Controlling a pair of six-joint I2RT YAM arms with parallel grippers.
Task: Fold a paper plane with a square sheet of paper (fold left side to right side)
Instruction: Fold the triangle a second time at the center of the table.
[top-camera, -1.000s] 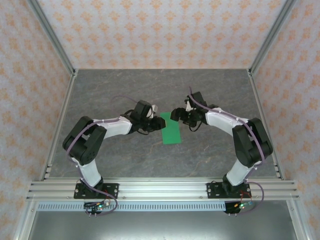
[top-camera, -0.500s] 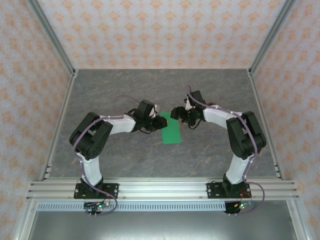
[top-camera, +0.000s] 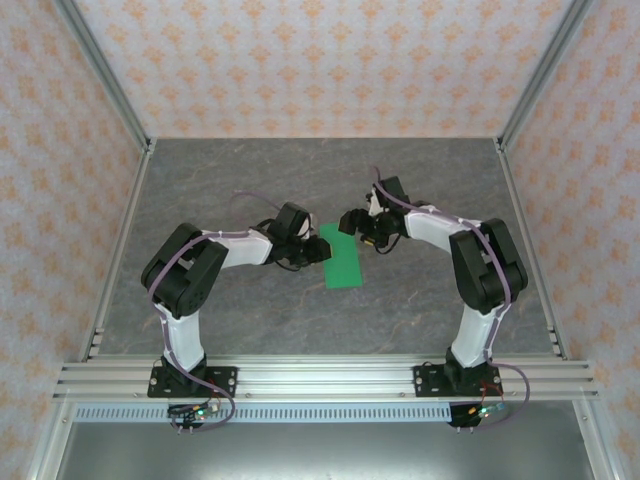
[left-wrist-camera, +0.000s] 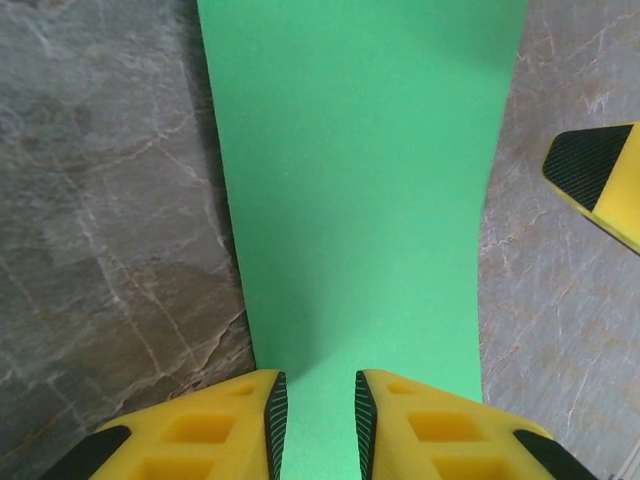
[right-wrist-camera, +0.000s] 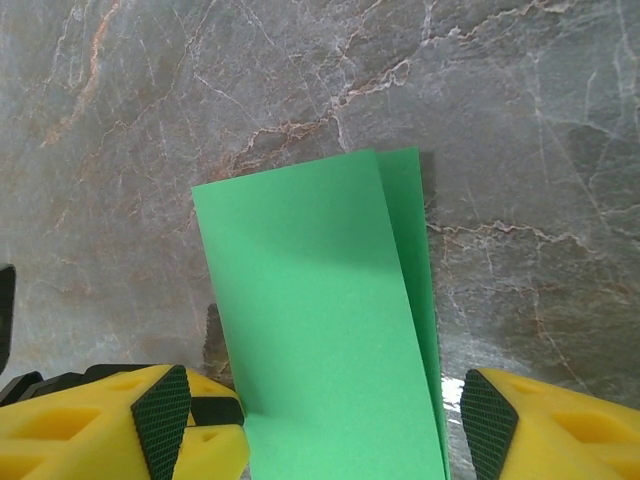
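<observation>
The green paper (left-wrist-camera: 360, 200) lies on the grey counter (left-wrist-camera: 100, 200), its near end at the narrowly parted left fingers (left-wrist-camera: 420, 425), another yellow finger (left-wrist-camera: 600, 180) off its right edge.

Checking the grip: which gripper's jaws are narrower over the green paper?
The left gripper: its jaws nearly meet; the right gripper's stand wide apart, flanking the green paper.

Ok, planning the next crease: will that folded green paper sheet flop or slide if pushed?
Probably floppy: the folded green paper sheet shows two thin layers, edges offset. Likely slides, lying flat on the smooth marbled tabletop.
</observation>
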